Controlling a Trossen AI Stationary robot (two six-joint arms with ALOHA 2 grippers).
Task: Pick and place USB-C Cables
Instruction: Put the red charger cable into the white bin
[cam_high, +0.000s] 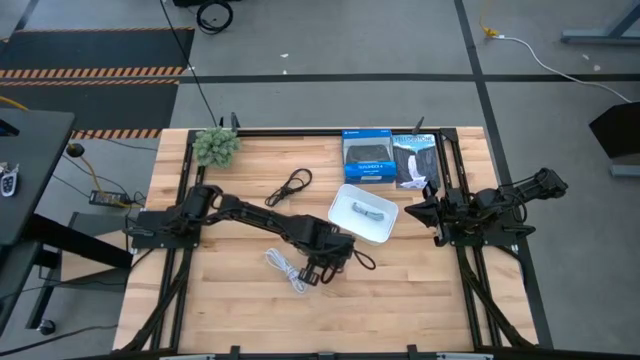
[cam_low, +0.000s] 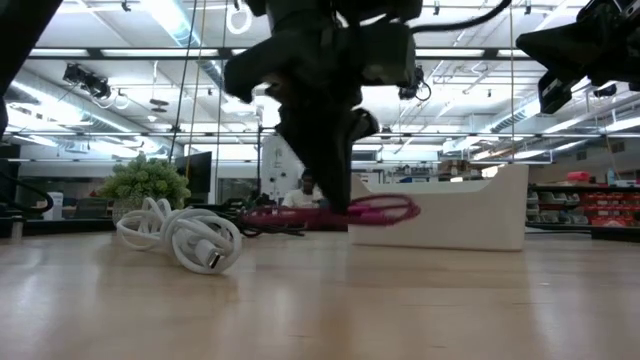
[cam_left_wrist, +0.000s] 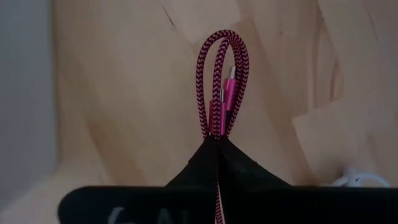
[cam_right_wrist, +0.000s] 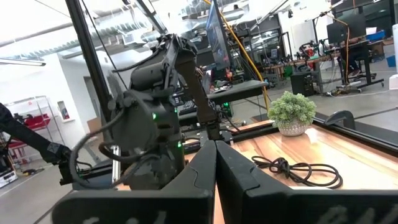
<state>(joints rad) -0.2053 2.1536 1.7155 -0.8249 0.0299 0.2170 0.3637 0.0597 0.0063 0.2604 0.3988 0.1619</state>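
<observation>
We see the left gripper (cam_high: 338, 262) low over the near middle of the table (cam_high: 220, 300), fingers pinched on the dark red cable (cam_left_wrist: 222, 87), its loops sticking out just above the wood. The white cable (cam_high: 286, 268) lies to its left, the black cable (cam_high: 290, 187) farther back, the grey-blue cable (cam_high: 365, 211) in the white tray (cam_high: 383, 230). The right gripper (cam_high: 420, 211) waits at the right edge, fingers closed.

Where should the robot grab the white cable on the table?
Probably from straight above, across the middle of the bundle. The white cable lies flat on the wood in a loose, long coil, so pinching across its narrow width should catch several strands. Its plug end sticks out, a poorer hold. The left gripper already holds the dark red cable.
</observation>
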